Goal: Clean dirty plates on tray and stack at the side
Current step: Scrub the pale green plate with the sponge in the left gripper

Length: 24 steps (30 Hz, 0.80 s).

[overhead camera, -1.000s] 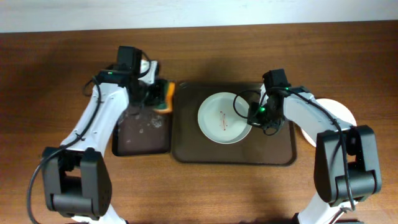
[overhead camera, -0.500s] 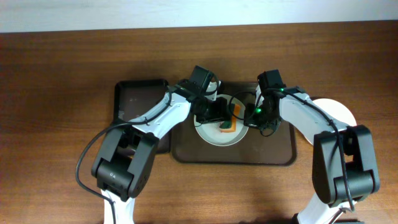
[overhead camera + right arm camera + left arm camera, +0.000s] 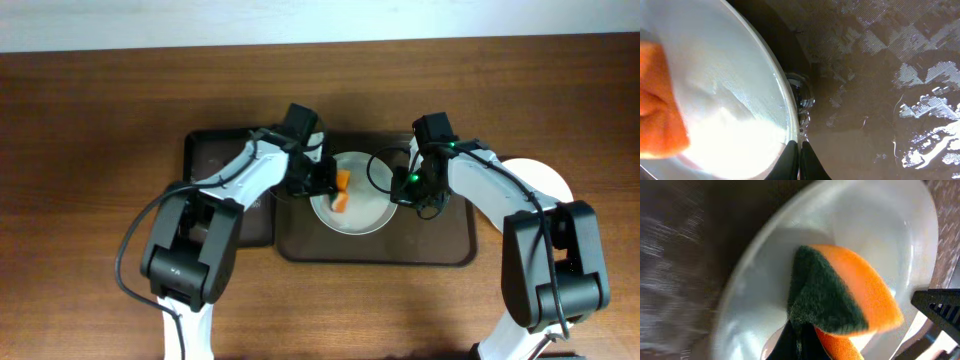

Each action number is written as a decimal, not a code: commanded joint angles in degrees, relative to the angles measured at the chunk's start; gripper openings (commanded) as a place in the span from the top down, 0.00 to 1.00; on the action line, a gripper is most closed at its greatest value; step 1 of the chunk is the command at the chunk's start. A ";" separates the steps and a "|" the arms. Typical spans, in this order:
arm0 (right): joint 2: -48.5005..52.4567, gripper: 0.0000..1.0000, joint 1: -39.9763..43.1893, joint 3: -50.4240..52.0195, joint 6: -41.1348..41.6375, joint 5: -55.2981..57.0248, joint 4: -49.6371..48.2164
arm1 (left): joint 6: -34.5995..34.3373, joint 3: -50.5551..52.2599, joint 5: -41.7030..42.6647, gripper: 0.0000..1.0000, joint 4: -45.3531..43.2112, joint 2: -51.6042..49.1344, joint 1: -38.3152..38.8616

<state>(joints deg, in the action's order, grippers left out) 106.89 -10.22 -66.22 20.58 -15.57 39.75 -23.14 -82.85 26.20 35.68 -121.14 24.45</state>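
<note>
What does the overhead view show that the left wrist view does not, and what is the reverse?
Only overhead: the narrower dark tray and a second plate outside the large tray, by the right arm. Only left wrist: most of the green scouring face of the sponge. Both: the orange sponge lying in the white plate.

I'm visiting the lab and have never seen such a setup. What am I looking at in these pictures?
Two robot arms sit at a wooden table, each ending in a two-finger gripper. The wide picture looks straight down; the two close-ups come from wrist cameras. The left gripper holds an orange-and-green sponge on a white plate lying in a brown tray. The right gripper pinches that plate's rim, apparently steadying it. A second plate rests on the table at the right; a narrower tray lies at the left.
</note>
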 commanded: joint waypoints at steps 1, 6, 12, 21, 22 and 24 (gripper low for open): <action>0.37 0.96 -0.22 -0.42 -0.15 1.01 0.09 | 5.51 -0.96 -0.09 1.00 0.20 6.19 0.42; 0.37 0.96 -0.22 -0.42 -0.15 1.01 0.07 | 5.42 -0.33 -0.70 1.00 0.20 7.45 3.48; 0.37 0.96 -0.22 -0.42 -0.15 0.98 0.13 | 3.02 -0.24 -2.40 1.00 -2.16 1.86 8.79; 0.37 0.96 -0.22 -0.42 -0.15 1.01 0.09 | 5.35 -1.46 -18.53 1.00 -0.55 2.19 4.42; 0.37 0.96 -0.22 -0.42 -0.15 1.01 0.02 | 6.82 -2.32 -18.51 1.00 0.35 3.63 3.61; 0.37 0.78 -0.22 -0.42 -0.15 1.01 0.02 | 9.14 -4.20 -17.66 1.00 2.40 6.97 3.23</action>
<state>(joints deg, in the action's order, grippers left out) 106.89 -10.22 -66.22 20.69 -15.42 39.79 -18.11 -84.25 11.05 36.29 -119.31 28.95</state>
